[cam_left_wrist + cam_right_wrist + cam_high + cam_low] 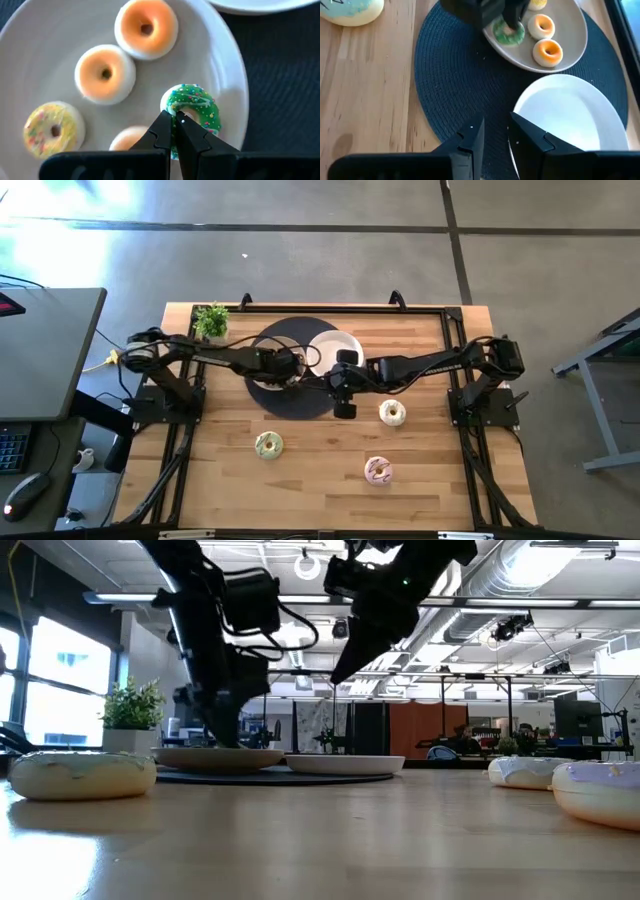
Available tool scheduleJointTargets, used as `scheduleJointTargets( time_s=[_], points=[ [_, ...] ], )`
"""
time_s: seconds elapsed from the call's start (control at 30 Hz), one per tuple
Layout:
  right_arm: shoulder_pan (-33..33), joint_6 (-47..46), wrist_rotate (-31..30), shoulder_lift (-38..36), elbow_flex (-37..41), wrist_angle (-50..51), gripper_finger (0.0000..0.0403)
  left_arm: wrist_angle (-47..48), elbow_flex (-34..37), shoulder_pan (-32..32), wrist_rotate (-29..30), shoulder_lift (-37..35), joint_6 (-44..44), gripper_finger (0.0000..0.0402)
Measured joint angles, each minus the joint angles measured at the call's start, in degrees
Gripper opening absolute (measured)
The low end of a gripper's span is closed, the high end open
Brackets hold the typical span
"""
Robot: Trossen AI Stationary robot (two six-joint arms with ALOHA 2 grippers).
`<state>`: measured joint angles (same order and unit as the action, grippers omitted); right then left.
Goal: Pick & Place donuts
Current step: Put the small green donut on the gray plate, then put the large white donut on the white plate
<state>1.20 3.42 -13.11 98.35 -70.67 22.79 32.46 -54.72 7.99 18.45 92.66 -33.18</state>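
My left gripper is down on the beige plate that lies on the round dark mat, shut on a green sprinkled donut. Two orange donuts, a yellow sprinkled one and a half-hidden orange one rest flat on that plate. My right gripper is open and hovers above the mat's near part, beside the white plate. Three larger iced donuts lie on the bare wood. My left gripper is shut at the green donut's ring on the side nearest the fingers, coming from above and pointing down. The two fingertips meet at the donut's hole. Whether the donut still rests on the plate I cannot tell.
A small potted plant stands at the table's far left corner. The white plate holds nothing and touches the beige plate's right side. Black frame rails run along the table's edges. Bare wood stretches across the near half between the three iced donuts.
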Motion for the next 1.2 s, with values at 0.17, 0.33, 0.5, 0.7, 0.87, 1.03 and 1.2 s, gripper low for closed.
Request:
scheduleJointTargets(
  time_s=[0.17, 0.33, 0.5, 0.7, 0.87, 1.03, 1.2],
  points=[
    [-0.9, -0.9, 0.8, 0.0, 0.0, -0.7, 0.0083, -4.2, -0.1, -0.1, 0.5, 3.4, 3.2, 0.0006],
    [-1.3, -0.9, 0.8, 0.0, 0.0, -0.7, 0.0083, -5.4, -0.1, -0.1, 0.5, 4.2, 6.4, 0.0022],
    [-1.3, -0.9, 0.8, 0.0, 0.0, -0.7, 0.0083, -5.4, -0.1, -0.1, -0.4, 4.1, 7.9, 0.0053],
    [-1.3, -0.9, 0.8, 0.0, 0.0, -0.7, 0.0083, -5.5, -0.1, -0.1, -0.4, 4.1, 9.0, 0.0098],
    [-1.3, -0.8, 0.8, 0.0, 0.0, -0.7, 0.0083, -3.2, -2.3, -0.1, -1.6, 4.0, 9.0, 0.0118],
    [-1.3, -0.4, 0.8, 0.0, 0.0, -0.8, 0.0083, 5.5, -9.1, -0.1, -1.6, 3.5, 10.6, 0.0119],
    [-1.3, -0.5, 0.8, 0.0, 0.0, -0.1, 0.0083, 14.6, -14.9, -0.3, -1.6, 3.5, 11.8, 0.0120]
  ],
)
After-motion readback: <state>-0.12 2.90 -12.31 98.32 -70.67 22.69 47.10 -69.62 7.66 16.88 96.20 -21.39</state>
